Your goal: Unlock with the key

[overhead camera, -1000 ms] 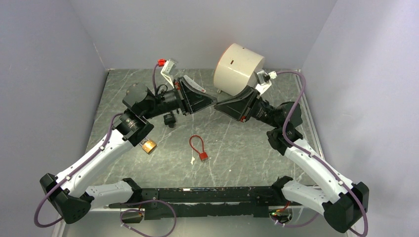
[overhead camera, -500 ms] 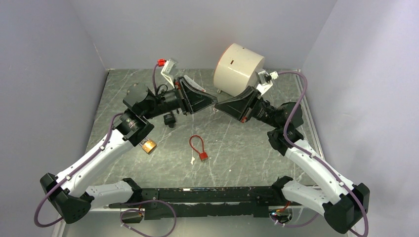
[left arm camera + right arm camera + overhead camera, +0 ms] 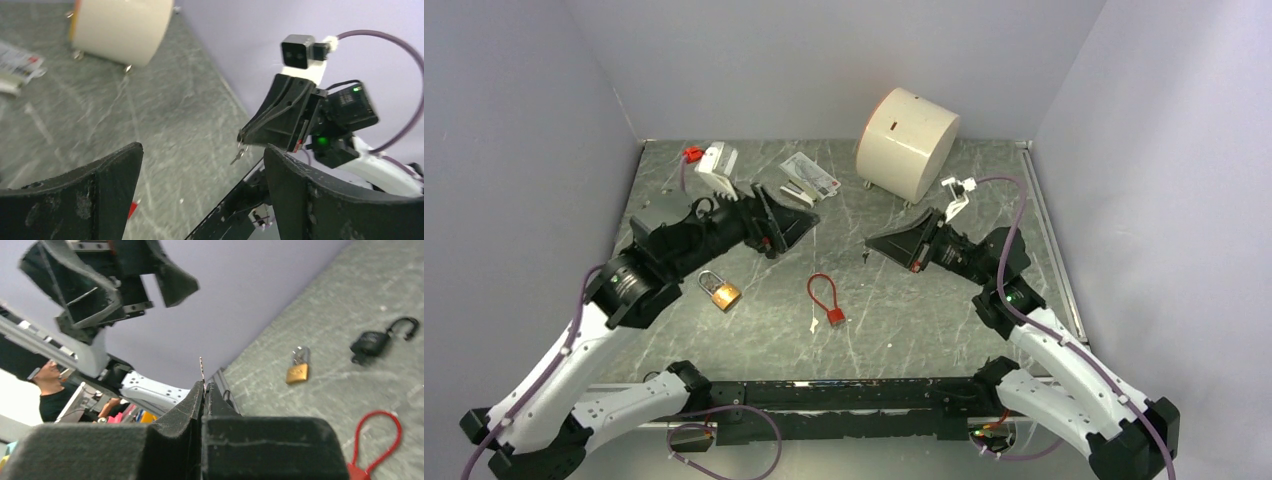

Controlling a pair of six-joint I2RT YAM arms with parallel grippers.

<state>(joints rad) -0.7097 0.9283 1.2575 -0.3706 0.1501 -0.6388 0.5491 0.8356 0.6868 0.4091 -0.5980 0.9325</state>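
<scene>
My right gripper is shut on a small metal key, whose blade sticks out past the fingertips; a second key dangles under them. It hovers above mid-table. My left gripper is open and holds nothing, a short way to the left of the right one and facing it. A brass padlock lies on the table below the left arm. A black padlock lies farther back. A red cable lock lies at the centre.
A large white cylinder lies on its side at the back right. A packaged item lies at the back centre. A small pale key lies by the red cable lock. Grey walls enclose the table on three sides.
The left gripper has opened and drawn back to the left and lower. The right gripper has closed on the key and moved down.
</scene>
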